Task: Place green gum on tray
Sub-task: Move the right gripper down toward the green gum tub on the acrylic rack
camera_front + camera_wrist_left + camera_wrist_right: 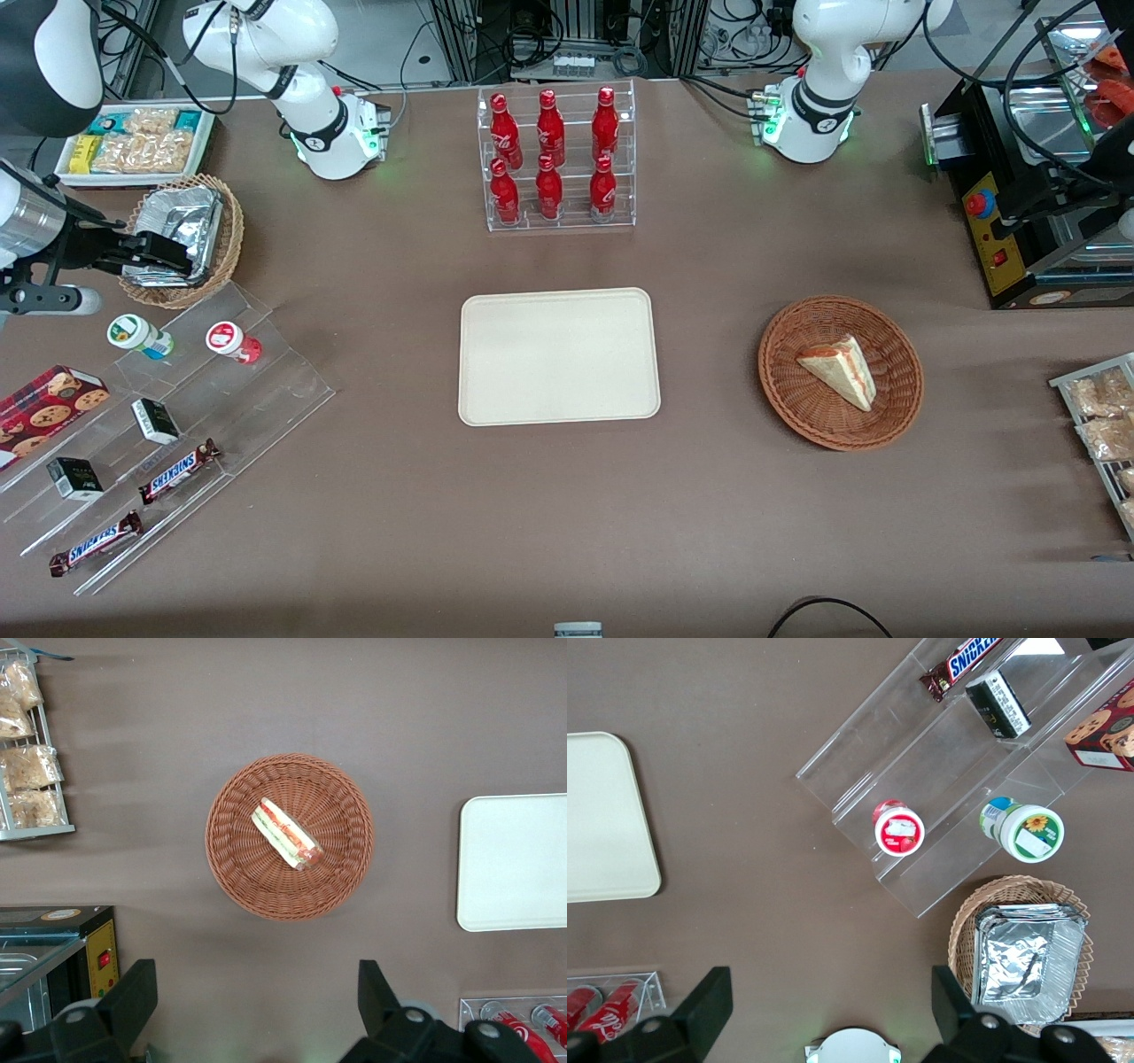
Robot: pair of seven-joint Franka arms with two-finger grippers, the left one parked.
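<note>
At the table's near edge, toward the working arm's end, a clear acrylic stepped rack (168, 443) carries two Snickers bars (180, 470) on its lowest steps, two small dark boxes (155, 420) a step up, and a red cookie box (49, 400) at its outer edge. On the rack's top step, farthest from the front camera, the green gum (139, 336) stands upright with its white lid facing up, and the red-labelled canister (232, 341) stands beside it, apart from it, on the side nearer the table's middle.

The tray (558, 356) lies bare in the middle of the table, well apart from the rack. Farther back, near the rack's top step, a wicker basket (232, 232) holds a foil container (182, 223). The gripper (155, 257) hangs over the bare table beside that basket, above the level of the gum and not touching it; in the right wrist view its fingers (700, 1005) are spread wide with nothing between them.

The task looks to be at its start: the approach to the pick, with no grasp made yet. The next move likely calls for bringing the gripper toward the near edge until it is centred over the green gum, then lowering with the fingers straddling the lid. The gap to the red-labelled canister seems enough, but the approach should stay clear of it and of the step's acrylic edge. After that comes a lift and a carry to the tray.
</note>
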